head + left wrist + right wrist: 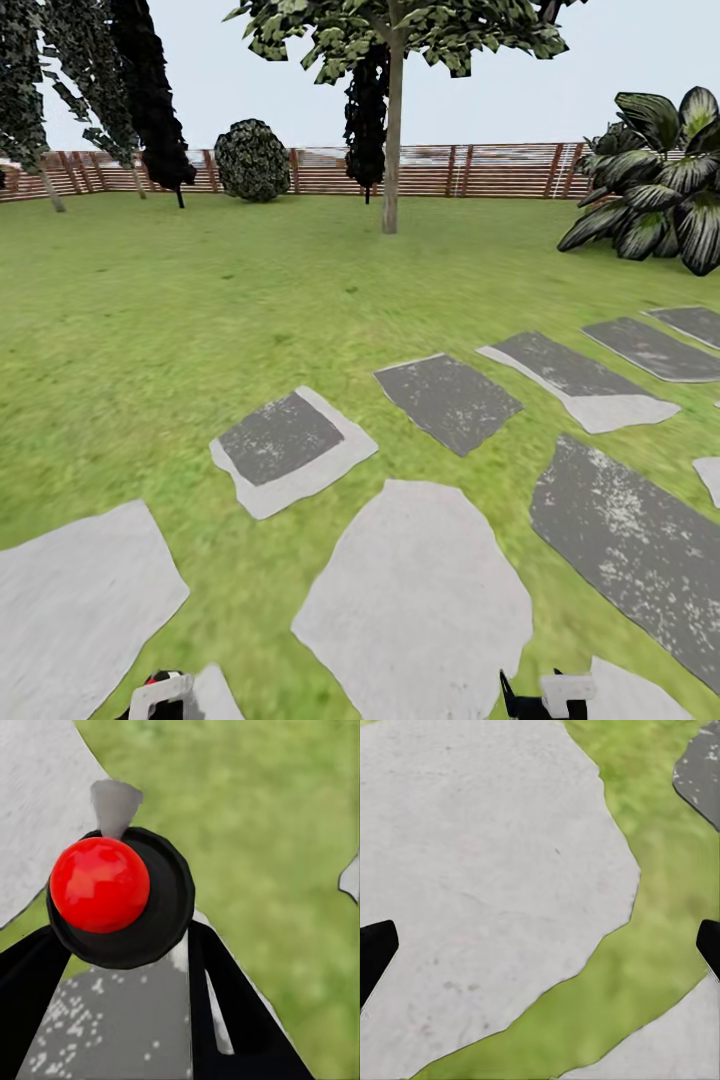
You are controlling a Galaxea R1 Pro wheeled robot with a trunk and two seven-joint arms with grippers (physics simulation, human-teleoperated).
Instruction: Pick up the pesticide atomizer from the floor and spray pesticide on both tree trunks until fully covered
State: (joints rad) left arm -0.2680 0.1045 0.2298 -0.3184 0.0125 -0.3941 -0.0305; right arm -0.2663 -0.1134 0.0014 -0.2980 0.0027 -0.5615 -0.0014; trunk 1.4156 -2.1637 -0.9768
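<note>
Pesticide atomizer sits clamped in the left gripper; right gripper spread wide above paving.

lawn | pale stepping stones | dark slabs set in grass

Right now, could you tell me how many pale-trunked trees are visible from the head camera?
3: one tree straight ahead on the lawn, two more at left by the fence. Others may be hidden.
</note>
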